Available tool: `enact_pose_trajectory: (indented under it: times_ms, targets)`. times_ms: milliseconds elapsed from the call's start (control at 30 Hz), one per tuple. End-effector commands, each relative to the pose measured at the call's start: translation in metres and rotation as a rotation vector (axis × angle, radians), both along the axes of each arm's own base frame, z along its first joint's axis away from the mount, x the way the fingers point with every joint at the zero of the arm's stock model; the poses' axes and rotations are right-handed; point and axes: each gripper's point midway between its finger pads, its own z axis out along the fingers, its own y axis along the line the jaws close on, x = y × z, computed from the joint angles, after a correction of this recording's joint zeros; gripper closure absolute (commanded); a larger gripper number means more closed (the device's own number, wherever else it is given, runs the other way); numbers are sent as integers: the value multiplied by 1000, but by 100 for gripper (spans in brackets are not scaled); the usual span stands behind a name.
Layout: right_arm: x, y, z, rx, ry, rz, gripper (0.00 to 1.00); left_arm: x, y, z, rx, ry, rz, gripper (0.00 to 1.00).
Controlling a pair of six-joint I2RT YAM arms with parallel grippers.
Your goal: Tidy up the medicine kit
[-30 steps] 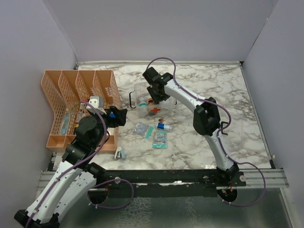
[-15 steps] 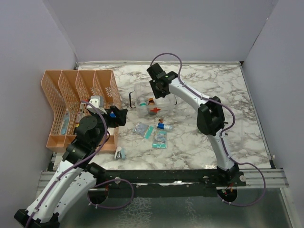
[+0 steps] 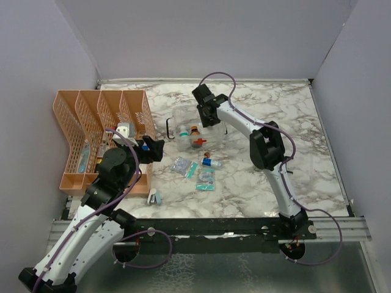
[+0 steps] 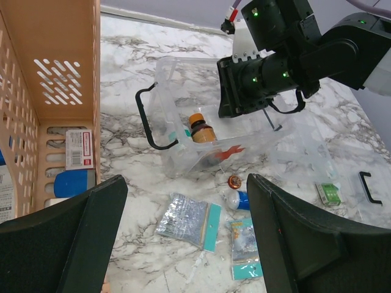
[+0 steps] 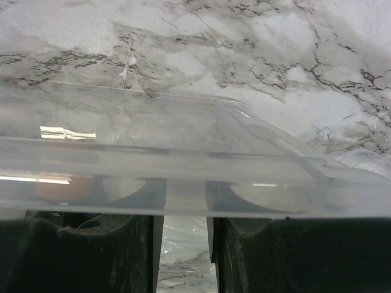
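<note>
The medicine kit [image 4: 168,79] sits in the middle of the marble worktop [image 3: 275,110], toward the back. It is a see-through box with a black handle [image 4: 149,116] on its left side. Inside it stands a little bottle [image 4: 200,127] with an orange cap, and a red cross [image 4: 226,152] shows on the front.

The right claw [image 5: 183,210] is down at the back of the kit, and its black body hides part of the box from the left wrist view. In the right wrist view a clear plastic edge [image 5: 183,159] of the kit lies right across its fingers [image 5: 91,244]. The fingers are close together with a thin gap, but I cannot tell if they are pinching the plastic.

The left claw [image 4: 186,177] is spread wide and holds nothing. It hangs near the kit, on the side by the orange rack [image 4: 55,73].

Small things lie on the worktop between this claw and the kit: a shiny packet [image 4: 186,217] with a green edge, a small clear packet [image 4: 244,241], a blue and white piece [image 4: 239,198] and a tiny round brown thing [image 4: 234,181]. A red and white box [image 4: 79,148] lies in the rack.
</note>
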Motion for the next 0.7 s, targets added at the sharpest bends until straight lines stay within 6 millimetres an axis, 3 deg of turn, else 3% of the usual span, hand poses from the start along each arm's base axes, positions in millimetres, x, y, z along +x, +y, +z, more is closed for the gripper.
enact_pose_trajectory:
  times_ms: [0,233,400,500,667]
  targets:
    - [-5,3,-17,3,38,21,70,1,0,4,-1,-18,1,18]
    - [-30,-4,-20,-7,130,32,72,1,-1,3,-3,-16,-5,18]
    - [-35,-9,-8,-17,149,6,72,1,-2,3,-7,-16,-11,18]
    - [-27,-4,15,14,101,-7,72,2,-3,3,-5,-14,-13,18]
    - [-15,17,79,152,-2,20,68,3,-10,-3,6,7,-44,17]
